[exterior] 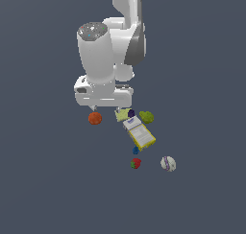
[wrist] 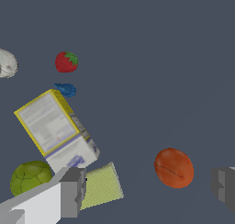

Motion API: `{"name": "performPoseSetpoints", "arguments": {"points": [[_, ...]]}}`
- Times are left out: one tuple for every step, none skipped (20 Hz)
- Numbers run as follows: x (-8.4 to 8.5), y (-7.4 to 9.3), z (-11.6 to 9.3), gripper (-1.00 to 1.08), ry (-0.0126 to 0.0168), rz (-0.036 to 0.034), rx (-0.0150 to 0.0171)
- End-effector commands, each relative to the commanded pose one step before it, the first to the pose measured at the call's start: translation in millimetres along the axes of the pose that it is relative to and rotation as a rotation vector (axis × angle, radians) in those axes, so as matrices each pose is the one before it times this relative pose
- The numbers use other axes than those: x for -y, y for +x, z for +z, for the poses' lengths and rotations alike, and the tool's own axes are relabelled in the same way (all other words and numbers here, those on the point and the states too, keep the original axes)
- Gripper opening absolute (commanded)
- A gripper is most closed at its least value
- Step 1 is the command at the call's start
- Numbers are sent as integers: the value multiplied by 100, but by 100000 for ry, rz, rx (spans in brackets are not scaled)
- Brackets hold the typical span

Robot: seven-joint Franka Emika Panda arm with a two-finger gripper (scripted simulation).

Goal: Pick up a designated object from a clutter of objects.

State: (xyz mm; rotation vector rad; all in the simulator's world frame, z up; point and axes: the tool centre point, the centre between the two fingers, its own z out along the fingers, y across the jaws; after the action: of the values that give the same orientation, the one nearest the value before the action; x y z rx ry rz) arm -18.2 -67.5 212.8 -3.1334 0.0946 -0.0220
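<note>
The designated object, an orange-red ball (exterior: 95,118) (wrist: 173,168), lies alone on the dark floor at the exterior view's left of the clutter of objects. My gripper (exterior: 106,105) (wrist: 147,188) hangs open high above it, holding nothing. In the wrist view the ball sits between the two grey fingers (wrist: 71,191), nearer one than the other and touching neither. The clutter holds a pale green wedge (exterior: 123,114) (wrist: 102,186), a dark purple ball (exterior: 131,113), a green lump (exterior: 146,116) (wrist: 30,178) and a yellow-edged flat box (exterior: 141,134) (wrist: 50,122).
Beyond the box lie a blue bit (exterior: 136,150) (wrist: 65,89), a red strawberry-like item (exterior: 136,163) (wrist: 66,62) and a white ball (exterior: 167,163) (wrist: 7,63). The wedge lies close beside one finger in the wrist view. The arm's white links (exterior: 103,51) rise behind the hand.
</note>
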Motion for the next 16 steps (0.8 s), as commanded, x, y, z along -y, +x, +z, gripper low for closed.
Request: {"name": "performPoseSetpoints", "arguments": {"points": [[-1977,-1077,2474,100,288,3288,207],[-787,-463,947,100,55,1318,94],[-756,-466,893,100,21,1275,90],[-716,-461,830,100,-9,1215,85],[-675,-452,770,100,-35,1152,80],[-635,-439,712,100,-56,1088,76],[-593,-424,655,100,-73,1021,72],[-552,-406,601,100,-86,954,68],[-510,-385,549,100,-95,885,64],[-471,-362,498,100,-101,819,60],[-429,-337,449,100,-103,747,56],[-388,-310,402,100,-102,677,52],[-347,-282,356,100,-99,608,47],[-306,-252,311,100,-93,536,42],[-263,-221,267,100,-85,462,37],[-225,-189,224,100,-76,397,32]]}}
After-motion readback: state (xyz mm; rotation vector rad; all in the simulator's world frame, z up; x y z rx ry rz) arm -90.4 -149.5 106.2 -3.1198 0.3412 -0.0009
